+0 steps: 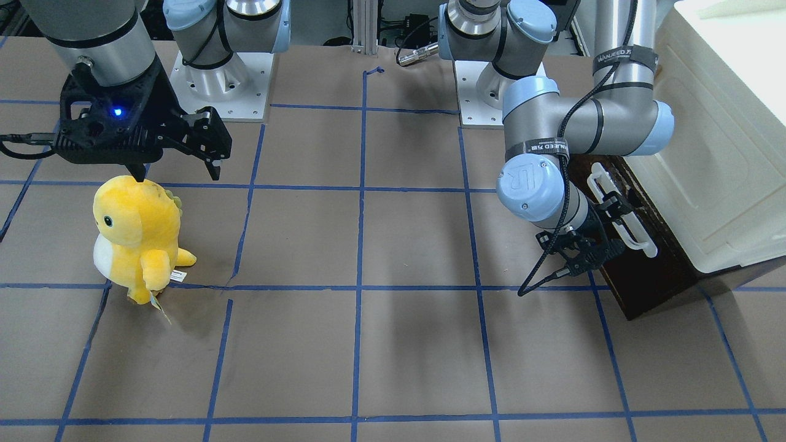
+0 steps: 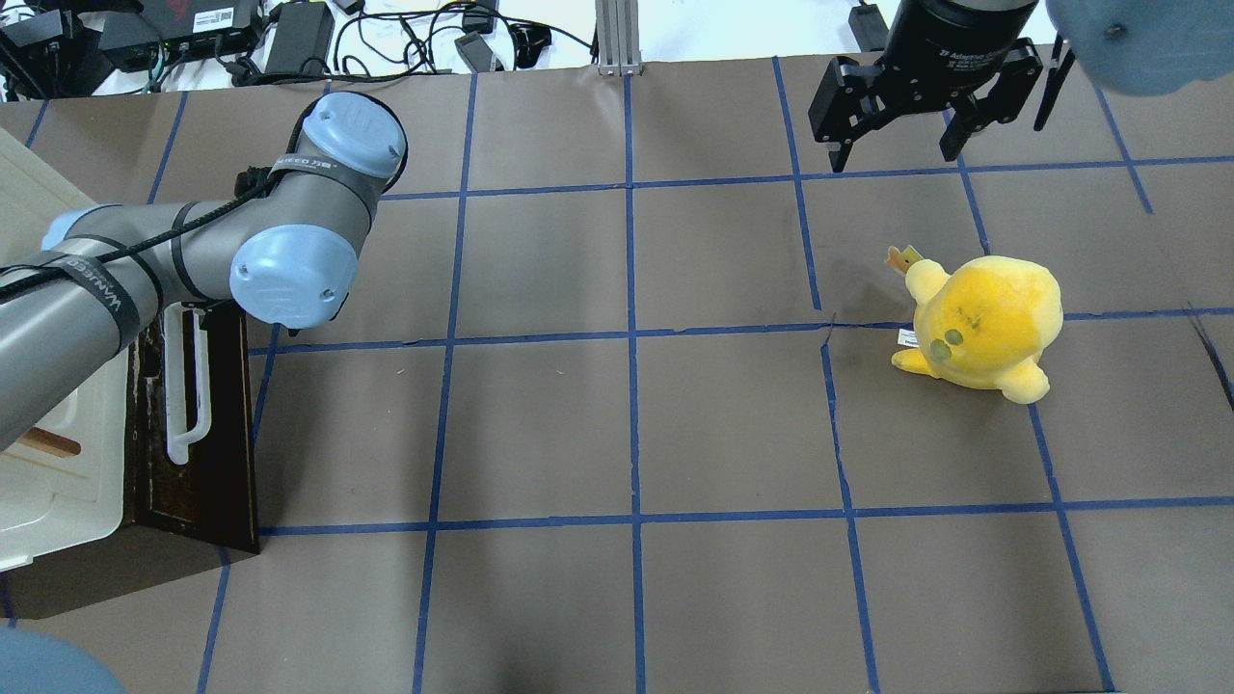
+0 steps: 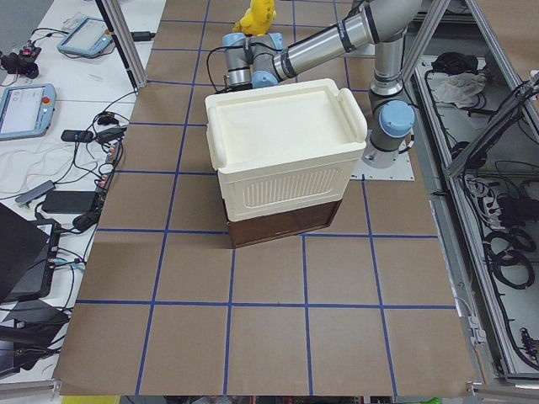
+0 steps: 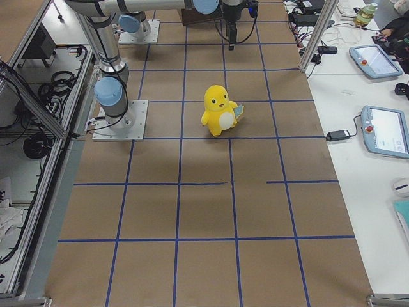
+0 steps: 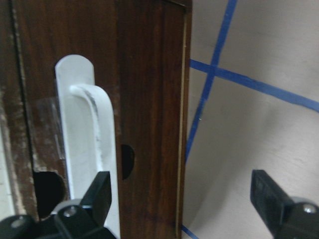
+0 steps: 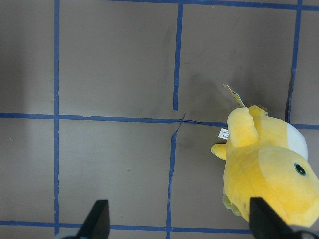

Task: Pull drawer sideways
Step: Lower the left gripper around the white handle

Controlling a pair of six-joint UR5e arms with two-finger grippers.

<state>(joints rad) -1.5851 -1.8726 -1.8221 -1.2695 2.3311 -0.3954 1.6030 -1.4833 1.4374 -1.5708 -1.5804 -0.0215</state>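
Brown paper with a blue tape grid covers the worktop (image 1: 393, 245). At the robot's left end, the dark drawer (image 2: 207, 453) sits under a cream cabinet (image 3: 282, 160), its white handle (image 5: 84, 129) facing the grid. The left tool (image 5: 184, 196) is at that handle with its jaws spread wide. One finger (image 5: 99, 191) is against the bar and the other is out past the drawer's edge. The right tool (image 1: 177, 169), also spread open, hangs high above the table, to one side of a yellow plush (image 1: 135, 233) standing well apart from the drawer.
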